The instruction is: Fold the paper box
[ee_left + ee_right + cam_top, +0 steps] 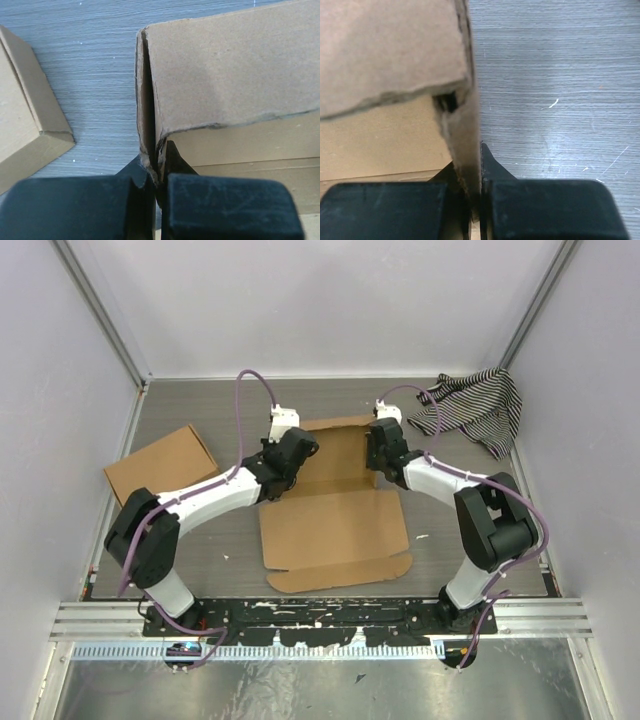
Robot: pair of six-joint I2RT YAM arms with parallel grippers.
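The paper box [335, 525], a brown die-cut mailer, lies in the middle of the table with its front panels flat and its far part raised. My left gripper [290, 452] is shut on the box's upright left side wall [145, 125], which stands pinched between its fingers. My right gripper [382, 445] is shut on the upright right side wall [467, 145]. A far flap [230, 70] leans over the box between the two walls and also shows in the right wrist view [390, 50].
A squarer brown cardboard box [160, 468] sits at the left and shows in the left wrist view [27, 130]. A black-and-white striped cloth [472, 410] lies at the far right corner. White enclosure walls stand around the grey table [200, 410].
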